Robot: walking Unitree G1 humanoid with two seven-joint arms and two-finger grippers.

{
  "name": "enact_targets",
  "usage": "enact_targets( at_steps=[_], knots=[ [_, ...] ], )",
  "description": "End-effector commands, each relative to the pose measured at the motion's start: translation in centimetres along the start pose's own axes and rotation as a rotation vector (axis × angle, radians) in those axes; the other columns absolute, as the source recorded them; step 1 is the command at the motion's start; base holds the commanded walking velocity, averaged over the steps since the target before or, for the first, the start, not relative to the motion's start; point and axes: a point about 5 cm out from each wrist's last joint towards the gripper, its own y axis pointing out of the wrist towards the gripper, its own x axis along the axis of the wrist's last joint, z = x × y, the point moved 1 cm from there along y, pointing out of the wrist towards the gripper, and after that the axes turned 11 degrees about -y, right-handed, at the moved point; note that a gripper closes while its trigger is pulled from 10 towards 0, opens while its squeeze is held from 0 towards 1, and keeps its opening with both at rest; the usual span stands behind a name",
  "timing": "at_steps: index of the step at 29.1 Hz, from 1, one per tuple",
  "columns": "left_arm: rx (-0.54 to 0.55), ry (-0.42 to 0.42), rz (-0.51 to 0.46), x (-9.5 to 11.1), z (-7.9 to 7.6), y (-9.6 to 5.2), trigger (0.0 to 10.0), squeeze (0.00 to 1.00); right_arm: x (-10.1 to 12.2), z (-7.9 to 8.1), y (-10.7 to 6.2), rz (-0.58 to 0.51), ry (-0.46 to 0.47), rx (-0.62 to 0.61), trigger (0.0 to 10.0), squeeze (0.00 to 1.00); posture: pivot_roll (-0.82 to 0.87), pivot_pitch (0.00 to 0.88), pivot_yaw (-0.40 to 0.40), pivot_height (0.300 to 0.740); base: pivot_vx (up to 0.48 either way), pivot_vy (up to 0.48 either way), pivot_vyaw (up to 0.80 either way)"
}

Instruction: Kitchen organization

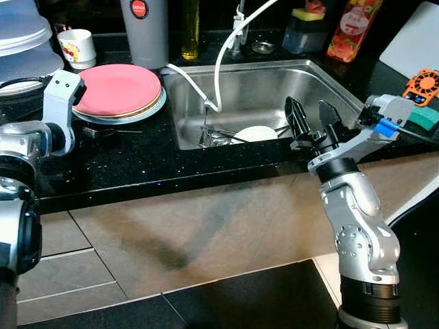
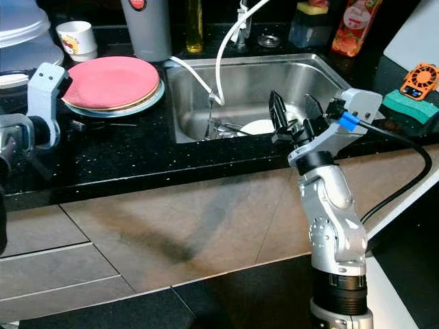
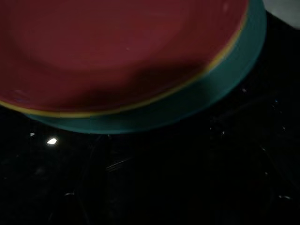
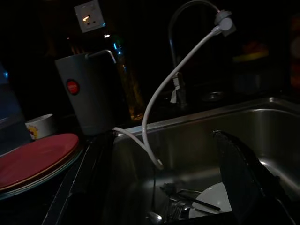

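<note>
Two black fingers of the right gripper (image 1: 316, 118) spread apart, empty, poised at the sink's (image 1: 329, 82) near rim, right of centre. Just beyond and below the tips, inside the basin: a white plate (image 1: 255, 133) lying flat, with cutlery (image 1: 218, 136) piled beside it on the left. A white hose (image 1: 223, 55) curving down from the tap (image 4: 180, 61) and ending above the cutlery, a second strand trailing over the sink's left rim.

On the black counter (image 1: 137, 157) left of the sink, well apart from the right gripper: a stack of plates (image 1: 118, 92), pink on top, yellow edge under it, teal at the bottom. Close up in the left wrist view, same stack (image 3: 140, 61) at the rim, dark counter below. Left gripper low over the counter at the stack's front-left edge; cannot tell whether its fingers are spread or pressed together.

Behind the stack: a grey jug (image 1: 144, 31) with a red dot, a white mug (image 1: 77, 46) to its left, an oil bottle (image 1: 190, 27) to its right. Far left, a clear lidded container (image 1: 20, 34).

Behind the sink on the right: a sponge holder (image 1: 305, 31) and an orange bottle (image 1: 353, 27). Right of the sink: a green sponge (image 1: 425, 116) and an orange gadget (image 1: 420, 86) behind it. A black cable (image 2: 405, 178) running off the right wrist.
</note>
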Motion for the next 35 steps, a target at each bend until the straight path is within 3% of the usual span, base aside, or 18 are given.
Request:
enact_targets(
  at_steps=[1, 5, 7, 8, 9, 10, 12, 13, 25, 26, 32, 34, 35],
  knots=[
    [0.008, -0.011, 0.105, -1.7, 0.9, -0.7, 10.0, 0.00, 0.1, -0.3, -0.4, -0.004, -0.009, -0.018, 10.0, 0.00, 0.10, 0.064, 0.009, 0.740, 0.000, 0.000, 0.00],
    [0.009, 0.002, 0.141, -2.1, 1.5, -1.2, 10.0, 0.00, 0.0, -0.3, -0.5, -0.003, -0.007, -0.021, 10.0, 0.00, 0.10, 0.064, 0.009, 0.740, 0.000, 0.000, 0.00],
    [0.018, 0.011, 0.174, -2.7, 2.2, -1.9, 8.5, 0.00, 0.0, -0.3, -0.5, -0.002, -0.005, -0.022, 10.0, 0.00, 0.11, 0.071, 0.013, 0.740, 0.000, 0.000, 0.00],
    [0.026, 0.025, 0.186, -2.9, 2.4, -2.1, 3.9, 0.00, 0.0, -0.3, -0.5, -0.001, -0.004, -0.021, 10.0, 0.00, 0.11, 0.071, 0.012, 0.740, 0.000, 0.000, 0.00],
    [0.032, 0.030, 0.192, -3.1, 2.6, -2.2, 3.6, 0.00, 0.0, -0.3, -0.4, 0.000, -0.004, -0.021, 10.0, 0.00, 0.12, 0.072, 0.010, 0.740, 0.000, 0.000, 0.00],
    [0.034, 0.030, 0.196, -3.3, 2.7, -2.3, 1.3, 0.00, 0.0, -0.3, -0.4, 0.001, -0.003, -0.020, 10.0, 0.00, 0.12, 0.072, 0.007, 0.740, 0.000, 0.000, 0.00],
    [0.034, 0.027, 0.198, -3.4, 2.8, -2.4, 1.3, 0.00, -0.1, -0.3, -0.4, 0.002, -0.003, -0.019, 10.0, 0.00, 0.12, 0.072, 0.007, 0.740, 0.000, 0.000, 0.00],
    [0.038, 0.029, 0.200, -3.5, 2.9, -2.4, 0.0, 0.00, -0.1, -0.3, -0.4, 0.003, -0.001, -0.016, 10.0, 0.00, 0.12, 0.074, 0.001, 0.740, 0.000, 0.000, 0.00],
    [-0.070, 0.007, 0.203, -4.0, 1.9, -1.9, 0.0, 0.00, -0.1, -0.1, 0.0, 0.004, 0.002, -0.002, 10.0, 0.00, 0.12, 0.074, -0.009, 0.740, 0.000, 0.000, 0.00],
    [-0.135, 0.000, 0.221, -4.2, 1.3, -1.7, 0.0, 0.00, -0.1, -0.2, -0.1, 0.005, 0.002, -0.004, 10.0, 0.00, 0.12, 0.076, -0.006, 0.740, 0.000, 0.000, 0.00],
    [-0.247, 0.013, 0.258, -4.7, 0.1, -1.0, 0.0, 0.00, -0.1, -0.3, -0.1, 0.007, 0.001, -0.007, 10.0, 0.00, 0.12, 0.078, -0.008, 0.740, 0.000, 0.000, 0.00],
    [-0.371, 0.033, 0.257, -4.2, -1.8, -0.2, 0.0, 0.00, -0.2, -0.2, -0.1, 0.007, 0.002, -0.005, 10.0, 0.00, 0.12, 0.080, -0.011, 0.740, 0.000, 0.000, 0.00],
    [-0.371, 0.033, 0.257, -4.2, -1.8, -0.2, 0.0, 0.00, -0.2, -0.2, -0.1, 0.007, 0.002, -0.005, 10.0, 0.00, 0.12, 0.080, -0.011, 0.740, 0.000, 0.000, 0.00]
  ],
)
